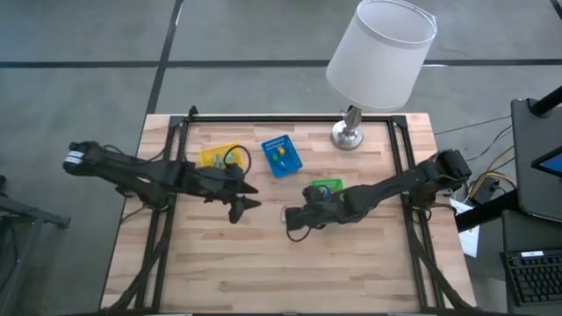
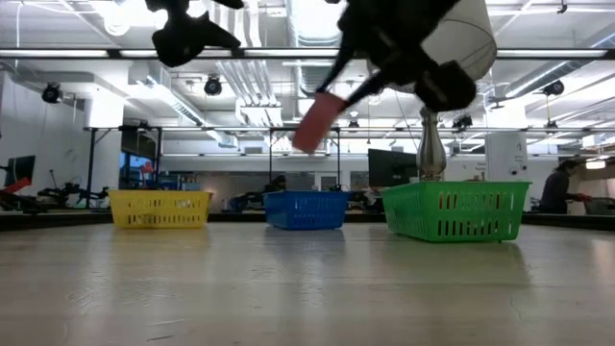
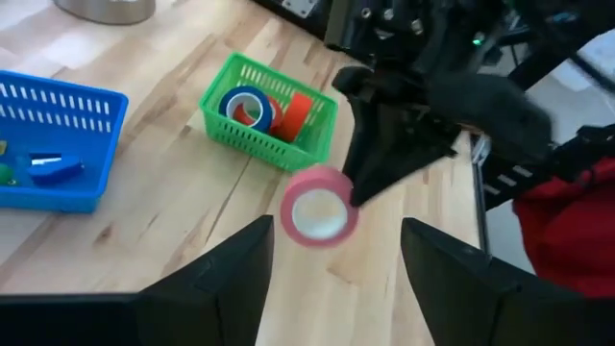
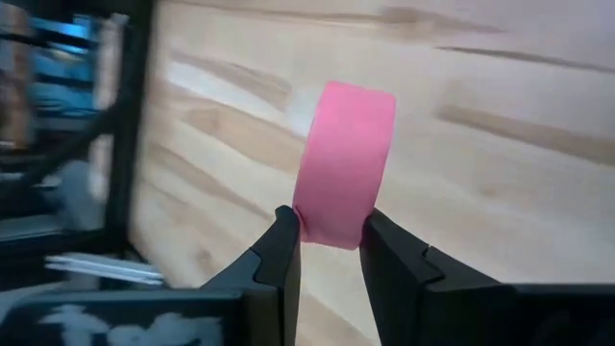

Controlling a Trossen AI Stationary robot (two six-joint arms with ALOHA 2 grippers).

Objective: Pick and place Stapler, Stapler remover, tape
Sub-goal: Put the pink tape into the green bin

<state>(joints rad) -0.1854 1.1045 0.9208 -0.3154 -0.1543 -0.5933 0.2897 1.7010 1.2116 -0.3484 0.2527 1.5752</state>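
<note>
My right gripper is shut on a pink tape roll with a pale core, above the middle of the table. In the low view the roll is high above the tabletop. My left gripper is open and empty, hovering just left of the roll. A green tray holds a blue roll and red rolls. A blue tray and a yellow tray each hold small items. My right gripper pinches the pink tape roll at its rim, one finger on each flat side. The fingers come from the table's right side, slanting down. The roll is lifted clear of the table and stands on edge beyond the fingertips.
A lamp with a white shade and metal base stands at the far edge, right of the blue tray. A black frame runs round the tabletop. Bare wood lies toward the near edge.
</note>
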